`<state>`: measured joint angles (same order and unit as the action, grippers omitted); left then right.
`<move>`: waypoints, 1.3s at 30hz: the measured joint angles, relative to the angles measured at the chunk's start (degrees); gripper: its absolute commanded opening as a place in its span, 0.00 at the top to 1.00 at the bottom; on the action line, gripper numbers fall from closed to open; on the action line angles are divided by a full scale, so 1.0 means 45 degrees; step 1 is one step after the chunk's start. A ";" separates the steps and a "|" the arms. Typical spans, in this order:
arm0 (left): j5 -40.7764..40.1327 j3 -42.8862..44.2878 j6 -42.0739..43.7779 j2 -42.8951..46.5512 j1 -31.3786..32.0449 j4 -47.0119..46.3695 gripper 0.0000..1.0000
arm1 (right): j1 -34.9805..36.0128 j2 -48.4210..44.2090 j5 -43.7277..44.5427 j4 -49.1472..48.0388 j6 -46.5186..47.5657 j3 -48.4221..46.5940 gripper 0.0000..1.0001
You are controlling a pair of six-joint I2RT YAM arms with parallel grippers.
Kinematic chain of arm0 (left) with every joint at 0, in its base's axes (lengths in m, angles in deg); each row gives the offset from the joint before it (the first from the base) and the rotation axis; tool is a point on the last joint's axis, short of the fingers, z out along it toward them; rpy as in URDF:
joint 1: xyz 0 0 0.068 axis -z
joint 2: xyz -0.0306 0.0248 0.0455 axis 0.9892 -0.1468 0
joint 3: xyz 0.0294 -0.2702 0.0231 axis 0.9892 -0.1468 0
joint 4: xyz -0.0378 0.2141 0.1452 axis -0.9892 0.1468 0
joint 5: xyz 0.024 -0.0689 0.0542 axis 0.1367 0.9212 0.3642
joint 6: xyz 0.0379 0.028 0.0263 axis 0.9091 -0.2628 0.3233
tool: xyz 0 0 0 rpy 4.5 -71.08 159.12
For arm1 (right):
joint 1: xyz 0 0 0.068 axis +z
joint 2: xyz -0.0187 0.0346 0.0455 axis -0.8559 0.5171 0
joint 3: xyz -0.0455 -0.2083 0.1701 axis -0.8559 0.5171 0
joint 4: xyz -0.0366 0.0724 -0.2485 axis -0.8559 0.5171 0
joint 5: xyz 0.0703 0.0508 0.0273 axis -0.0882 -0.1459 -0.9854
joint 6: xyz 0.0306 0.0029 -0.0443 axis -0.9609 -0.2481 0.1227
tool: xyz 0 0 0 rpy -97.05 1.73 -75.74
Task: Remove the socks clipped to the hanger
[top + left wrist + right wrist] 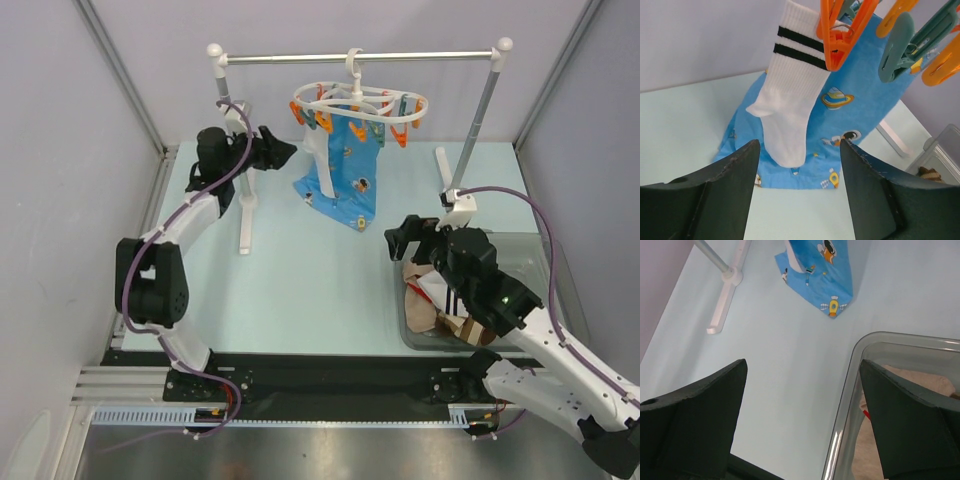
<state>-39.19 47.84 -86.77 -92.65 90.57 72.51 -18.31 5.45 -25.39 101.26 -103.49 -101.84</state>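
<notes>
The white oval hanger [360,100] hangs by its hook from the rail, with orange clips dangling. One white sock with black stripes [317,152] is still clipped to it, in front of the blue cartoon cloth [350,170]. In the left wrist view the sock [790,100] hangs from an orange clip [840,37]. My left gripper [276,151] is open and empty, just left of the sock; its jaws [799,145] frame the sock's toe. My right gripper [405,236] is open and empty over the left rim of the bin [849,385]. Several socks [432,300] lie in the bin.
A silver rail [300,58] on white-capped posts spans the back; its left foot [245,215] and right foot [443,165] rest on the table. The clear bin [530,250] sits at the right front. Grey walls enclose both sides. A teal clip [900,45] hangs near the orange ones.
</notes>
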 measured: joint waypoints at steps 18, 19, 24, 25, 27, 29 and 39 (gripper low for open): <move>-0.2492 -0.3060 -0.1321 0.2497 0.0743 -0.0525 0.29 | 0.0039 0.5391 -0.1341 -0.6222 0.0262 0.1103 0.25; -0.2769 -0.3060 -0.1399 0.3075 0.0656 -0.0087 0.29 | 0.0053 0.6047 -0.1457 -0.7009 0.0248 0.1127 0.27; -0.3551 -0.3143 -0.1724 0.5450 0.0248 0.1797 0.27 | 0.0087 0.9432 -0.1928 -1.0302 0.0505 0.0622 0.31; -0.3619 -0.3254 -0.1758 0.5833 0.0199 0.2016 0.27 | 0.0092 1.0069 -0.1967 -1.0681 0.0631 0.0316 0.31; -0.3623 -0.3580 -0.1865 0.6722 0.0155 0.2511 0.27 | 0.0102 1.1579 -0.1962 -1.1638 0.1044 -0.0627 0.31; -0.3419 -0.3954 -0.2030 0.7412 0.0155 0.2754 0.27 | 0.0107 1.2745 -0.1841 -1.2376 0.1520 -0.1481 0.31; -0.2623 -0.4993 -0.2239 0.8927 0.0155 0.4031 0.26 | -0.0058 1.7063 0.0083 -1.4581 0.3929 -0.5634 0.27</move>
<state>-50.99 25.37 -96.85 -52.47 91.27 90.65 -18.57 82.24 -25.02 35.65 -85.81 -127.19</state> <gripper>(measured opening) 0.734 0.729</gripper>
